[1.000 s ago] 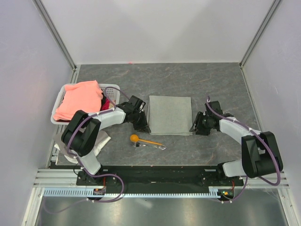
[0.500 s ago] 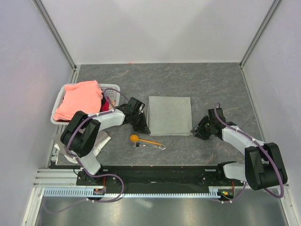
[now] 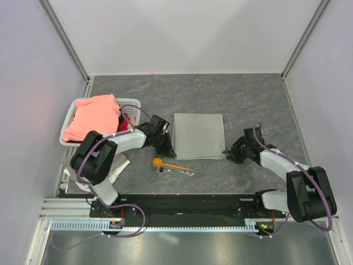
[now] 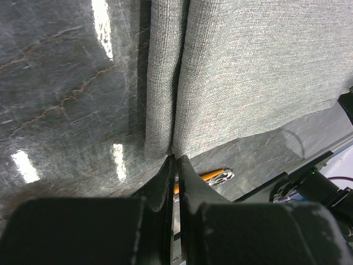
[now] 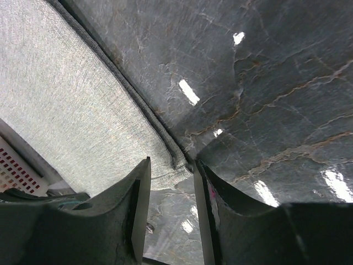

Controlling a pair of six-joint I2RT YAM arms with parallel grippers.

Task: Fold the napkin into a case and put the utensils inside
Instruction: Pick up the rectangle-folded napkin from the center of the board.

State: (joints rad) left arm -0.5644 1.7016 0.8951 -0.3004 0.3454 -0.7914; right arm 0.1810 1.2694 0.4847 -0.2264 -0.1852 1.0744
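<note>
The light grey napkin point(image 3: 199, 135) lies flat in the middle of the table. My left gripper point(image 3: 170, 151) is at its near-left corner, jaws shut on the cloth's near edge point(image 4: 176, 157), which is pinched into a ridge running away from the tips across the napkin point(image 4: 248, 72). My right gripper point(image 3: 228, 153) is open at the near-right corner, with its fingers point(image 5: 138, 187) on either side of the napkin's corner point(image 5: 171, 165). The orange spoon point(image 3: 165, 163) and the silvery fork point(image 3: 183, 171) lie just in front of the napkin, also showing in the left wrist view point(image 4: 212, 175).
A white plastic basket point(image 3: 134, 104) holding a salmon-pink cloth point(image 3: 94, 117) stands at the left. A whitish rag point(image 3: 119, 165) lies by the left arm's base. Dark stone-patterned table top point(image 3: 242, 96) lies behind and to the right of the napkin.
My right gripper has turned at the napkin's near-right corner. The left gripper has stayed at the near-left corner.
</note>
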